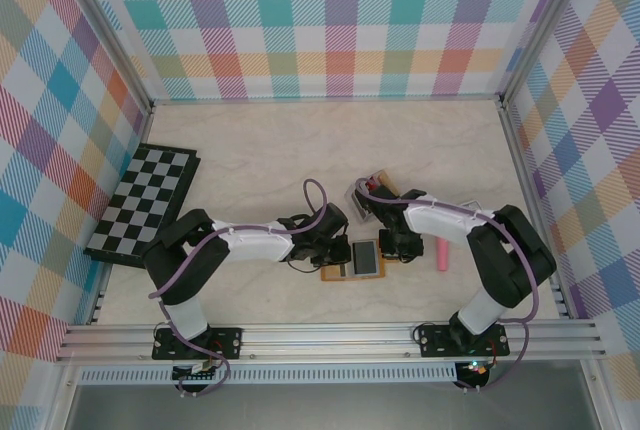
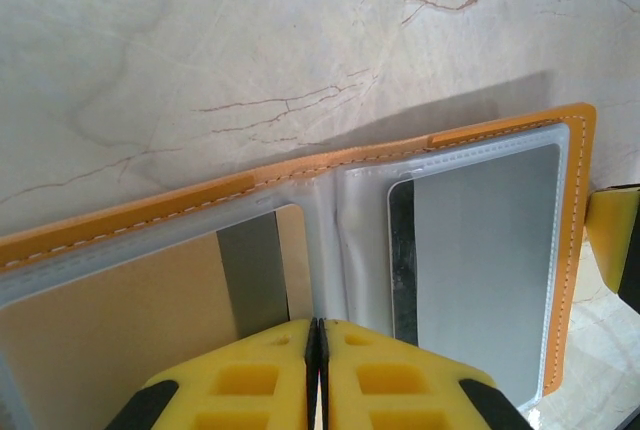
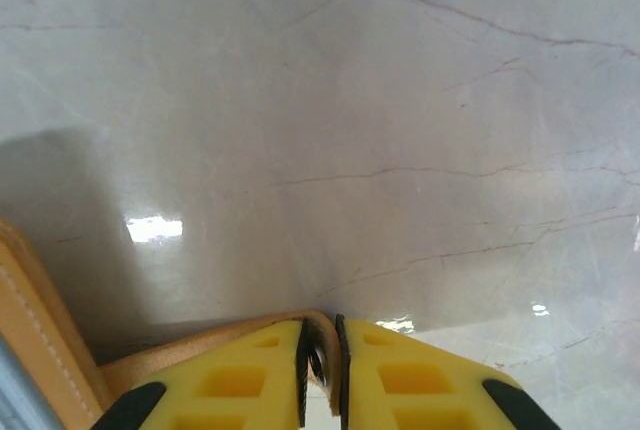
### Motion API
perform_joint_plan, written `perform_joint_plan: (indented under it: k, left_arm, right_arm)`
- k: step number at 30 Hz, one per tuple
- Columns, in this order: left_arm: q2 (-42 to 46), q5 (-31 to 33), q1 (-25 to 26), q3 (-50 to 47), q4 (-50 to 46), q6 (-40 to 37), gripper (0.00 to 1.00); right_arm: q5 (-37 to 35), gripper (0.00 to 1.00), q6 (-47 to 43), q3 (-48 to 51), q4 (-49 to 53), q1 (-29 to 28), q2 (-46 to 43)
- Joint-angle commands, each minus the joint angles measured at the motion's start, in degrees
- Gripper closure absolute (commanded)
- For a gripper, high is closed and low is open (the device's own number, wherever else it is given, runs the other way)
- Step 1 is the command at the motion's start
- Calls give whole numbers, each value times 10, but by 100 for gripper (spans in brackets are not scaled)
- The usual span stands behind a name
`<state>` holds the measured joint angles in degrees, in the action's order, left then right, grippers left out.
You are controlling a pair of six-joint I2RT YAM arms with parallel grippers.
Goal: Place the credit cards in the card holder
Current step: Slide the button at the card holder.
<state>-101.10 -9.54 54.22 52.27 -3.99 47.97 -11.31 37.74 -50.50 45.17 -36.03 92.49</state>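
The orange-tan card holder lies open flat on the marble table between my two grippers. In the left wrist view its leather rim frames clear pockets. A silver-grey credit card with a black stripe sits in the right pocket, and a tan card with a grey stripe in the left. My left gripper is shut at the holder's middle fold. The right gripper is part open at a curled leather edge of the holder. More card edges, red and black, stand in the rack.
A pink cylinder lies just right of the right gripper. The grey slotted rack stands directly behind the holder. A black-and-white chessboard leans at the far left. Checked walls close in three sides.
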Motion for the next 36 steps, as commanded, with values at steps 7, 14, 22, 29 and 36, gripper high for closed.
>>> perform_joint_plan:
  k: [7, 14, 22, 29, 36]
  left_arm:
    - [-15, 28, -13, -11, -64, -4, 90]
    - [-5, 28, -26, -22, -67, -10, 90]
    - [-1, 31, -30, -12, -84, -19, 90]
    - [23, 32, -31, 25, -106, -36, 86]
    - [44, 22, -53, 114, -148, -61, 68]
  right_arm:
    - [-42, 78, 6, 5, 35, 0, 9]
    - [-33, 71, 14, 10, 22, 7, 5]
    - [14, 60, -18, -23, 34, 33, -66]
    - [52, 57, -60, -67, 21, 76, -123]
    - [131, 52, -127, -133, -5, 165, -114]
